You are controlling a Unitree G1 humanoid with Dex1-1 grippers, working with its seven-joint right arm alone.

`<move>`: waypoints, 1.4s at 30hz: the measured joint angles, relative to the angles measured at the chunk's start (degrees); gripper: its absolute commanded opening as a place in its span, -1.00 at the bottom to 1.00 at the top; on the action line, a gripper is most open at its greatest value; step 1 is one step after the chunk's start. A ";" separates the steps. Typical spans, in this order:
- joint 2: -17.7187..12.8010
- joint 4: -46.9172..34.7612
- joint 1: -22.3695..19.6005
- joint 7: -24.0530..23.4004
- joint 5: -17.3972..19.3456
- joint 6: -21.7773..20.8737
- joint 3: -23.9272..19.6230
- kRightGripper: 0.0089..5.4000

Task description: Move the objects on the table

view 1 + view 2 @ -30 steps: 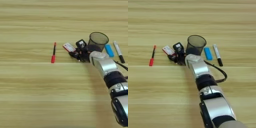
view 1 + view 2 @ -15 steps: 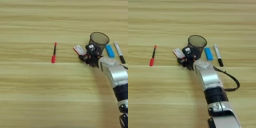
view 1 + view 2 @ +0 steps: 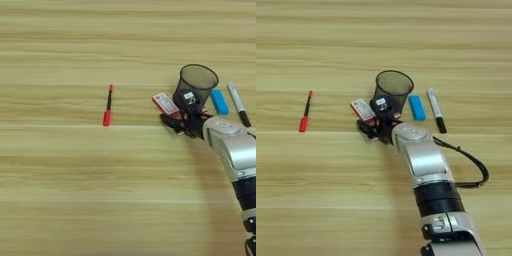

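Though the white box [image 3: 164,103] bears unreadable print, whether the jaws [image 3: 176,119] grip it I cannot tell.

Streaky matt wood table [image 3: 60,165] (forearm [image 3: 421,160] smooth silvery metal)

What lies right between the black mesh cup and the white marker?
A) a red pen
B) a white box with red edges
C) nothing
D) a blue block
D: the blue block lies on the table between the cup and the marker.
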 measured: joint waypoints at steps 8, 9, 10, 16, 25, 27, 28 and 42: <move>-0.06 -2.68 1.30 0.15 0.00 0.65 0.99 0.66; -0.06 -3.60 1.82 0.20 0.01 0.90 1.26 0.69; -0.05 -4.15 2.13 0.24 0.05 1.09 1.40 0.74; -0.02 -7.25 3.76 2.38 1.27 2.37 2.27 0.96; -0.06 -9.70 4.72 2.90 1.62 2.95 2.61 0.98; -0.10 -10.26 4.75 2.83 1.60 2.95 2.61 0.98; -0.20 -10.75 4.80 2.78 1.59 2.97 2.60 0.98; -2.01 -23.27 6.81 3.72 2.46 5.72 2.49 0.98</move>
